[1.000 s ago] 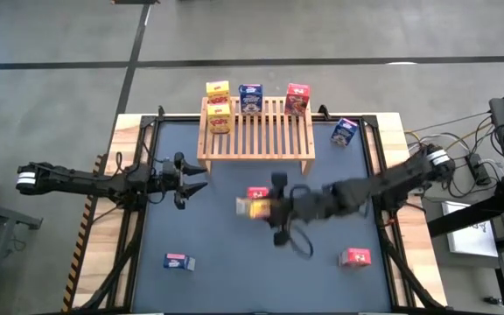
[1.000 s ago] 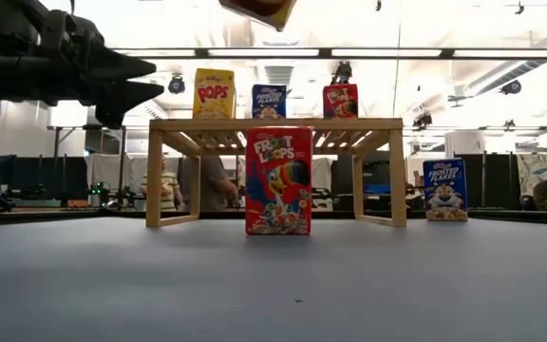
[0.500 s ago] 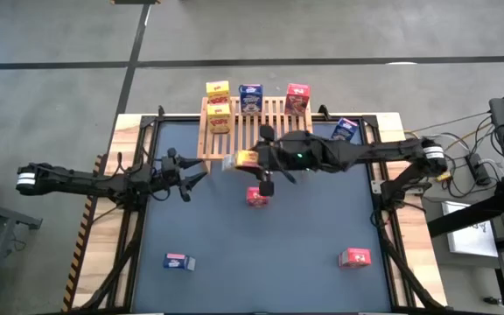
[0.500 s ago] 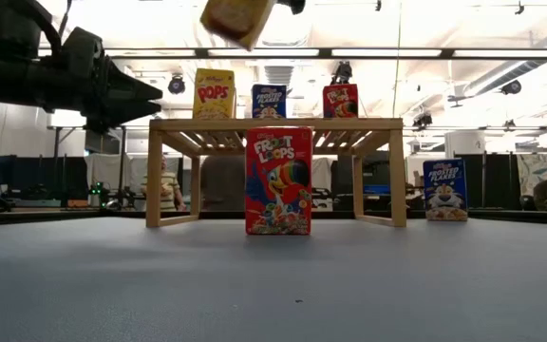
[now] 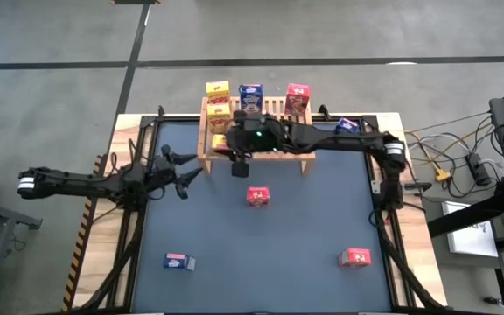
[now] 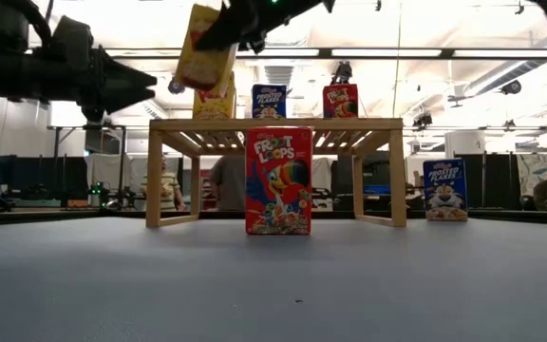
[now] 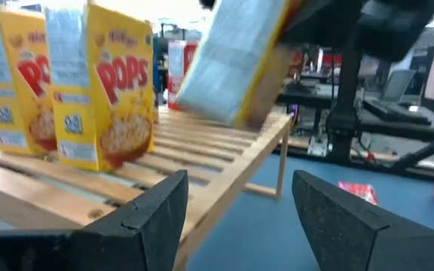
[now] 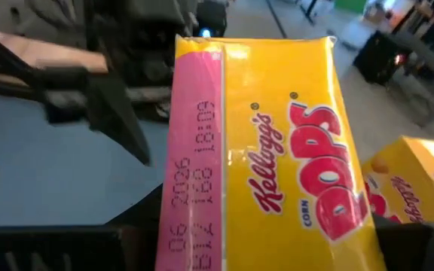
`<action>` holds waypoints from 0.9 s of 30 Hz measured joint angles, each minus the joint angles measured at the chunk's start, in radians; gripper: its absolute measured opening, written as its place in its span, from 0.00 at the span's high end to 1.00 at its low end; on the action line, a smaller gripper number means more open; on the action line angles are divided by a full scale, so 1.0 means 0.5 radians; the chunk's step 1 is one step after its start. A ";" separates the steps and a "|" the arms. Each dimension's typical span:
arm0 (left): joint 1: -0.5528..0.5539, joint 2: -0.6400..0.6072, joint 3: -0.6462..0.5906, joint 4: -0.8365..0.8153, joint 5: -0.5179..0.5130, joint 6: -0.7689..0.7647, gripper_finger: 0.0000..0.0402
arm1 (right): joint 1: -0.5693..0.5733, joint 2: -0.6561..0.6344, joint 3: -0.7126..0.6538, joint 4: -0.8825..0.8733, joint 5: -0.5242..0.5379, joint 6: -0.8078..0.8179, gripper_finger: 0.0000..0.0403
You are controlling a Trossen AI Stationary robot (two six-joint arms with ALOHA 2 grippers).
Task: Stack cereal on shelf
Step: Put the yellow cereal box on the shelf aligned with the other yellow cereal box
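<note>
Nine cereal boxes showed in all: three yellow, three blue, three red. Two yellow boxes stood on the left end of the shelf, one just behind the other. The third yellow box hung tilted in the air above the shelf's left front corner, clamped between the fingers of the right gripper, whose arm reached across the slats from the right.

A blue box and a red box stood at the back of the shelf. A second blue box stood on the table just right of the shelf. A red box stood upright on the table in front of the shelf. Near the front edge lay a blue box on the left and a red box on the right.

The left gripper waited above the table, left of the shelf, its fingers apart and holding nothing.

The low view hid the two front boxes. The left wrist view showed the two shelved yellow boxes close up, with the held one's pale side above the slats. The right wrist view showed the held box's yellow front and pink side.
</note>
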 joint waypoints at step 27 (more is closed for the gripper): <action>0.000 -0.230 0.037 -0.038 0.000 0.070 0.44 | -0.212 0.538 0.948 -0.891 -0.305 -0.093 0.63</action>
